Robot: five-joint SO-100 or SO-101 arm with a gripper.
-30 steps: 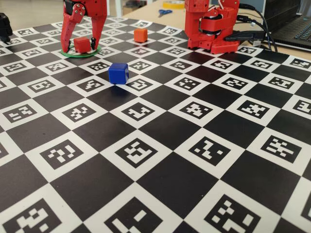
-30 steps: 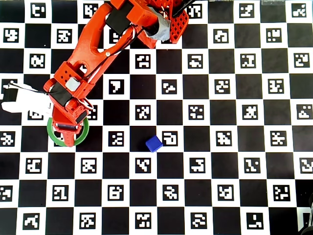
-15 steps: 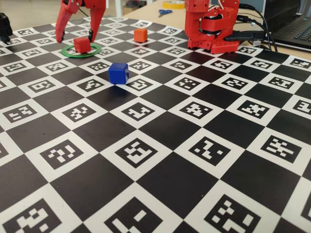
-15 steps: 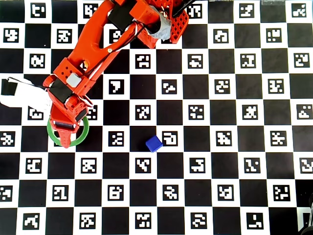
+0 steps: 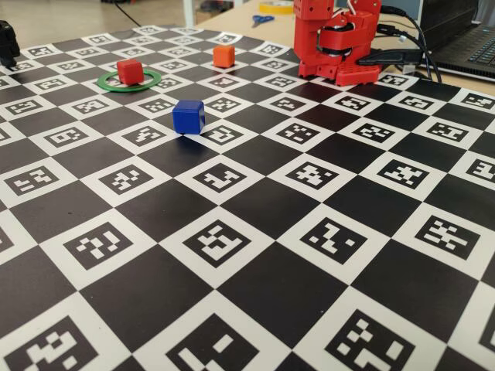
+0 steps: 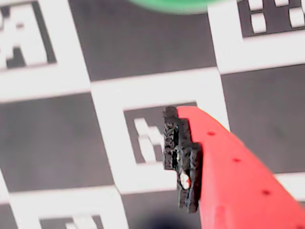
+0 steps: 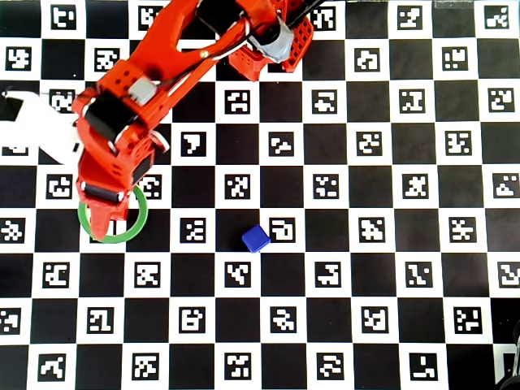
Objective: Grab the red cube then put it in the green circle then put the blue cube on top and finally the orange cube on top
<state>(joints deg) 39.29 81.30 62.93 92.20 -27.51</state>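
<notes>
A checkerboard worktop (image 5: 255, 286) fills the fixed view, black squares alternating with white ones that carry coded markers. Nearest on it sits the blue cube (image 5: 189, 116), alone on the board; in the overhead view it lies (image 7: 255, 238) well to the right of the ring. Farther back, the red cube (image 5: 130, 71) stands inside the green circle (image 5: 147, 83), flat on the board. Beyond that the orange cube (image 5: 223, 55) rests on its own, well apart from both. At the far edge stands the arm's red base (image 5: 336, 42), with a dark laptop (image 5: 472, 46), cables, scissors (image 5: 261, 19) and a yellow tape roll (image 5: 276, 7) on the wooden surface behind.

From above, the arm (image 7: 154, 81) reaches over the left side of the board, and the gripper (image 7: 106, 213) hangs above the ring (image 7: 140, 221), hiding the red cube there. The wrist view shows one red finger with a black pad (image 6: 183, 157) over a marker square, touching nothing, and a green sliver of the ring at the top edge. How wide the fingers stand, I cannot tell.

A second ago the fingers straddled the red cube down at the ring; now the arm has lifted clear out of the fixed view and the cube stays put.
</notes>
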